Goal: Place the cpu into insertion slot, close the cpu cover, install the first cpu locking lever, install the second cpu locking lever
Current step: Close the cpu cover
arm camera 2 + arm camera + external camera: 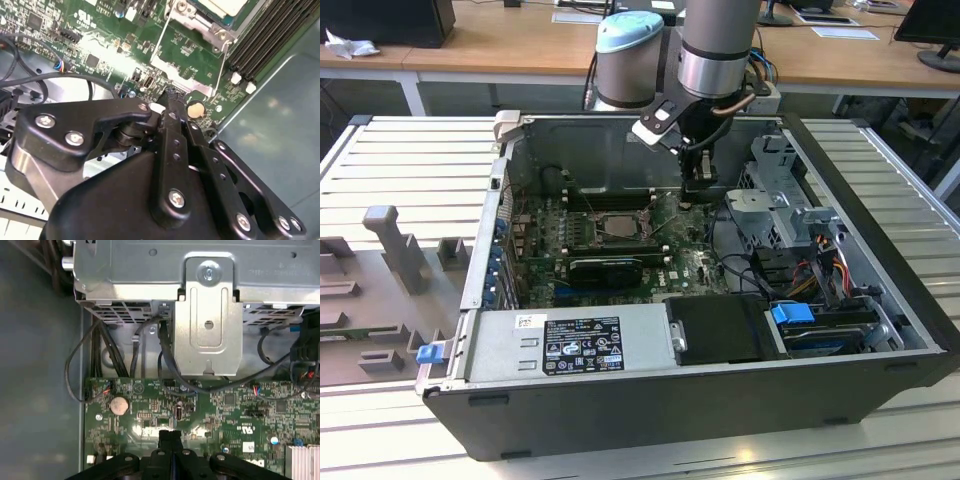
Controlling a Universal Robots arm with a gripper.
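The insertion slot (617,223) sits in the green motherboard (690,268) inside the open computer case. In the second wrist view the pale silvery cpu (220,4) lies in the slot, with the grey metal cpu cover (192,17) framing it at the picture's edge. Thin wire locking levers (161,39) run along two sides of the socket. My gripper (700,192) hangs over the board to the exterior view's right of the slot, apart from it. The black fingers (164,436) are shut together with nothing between them, as both wrist views (167,97) show.
A metal drive cage (207,315) with dark cables (165,355) stands beyond the gripper. Long black memory slots (265,35) lie beside the socket. A coin battery (119,405) sits near the fingertips. The power supply (570,345) fills the case's front. A grey fixture (395,250) stands outside.
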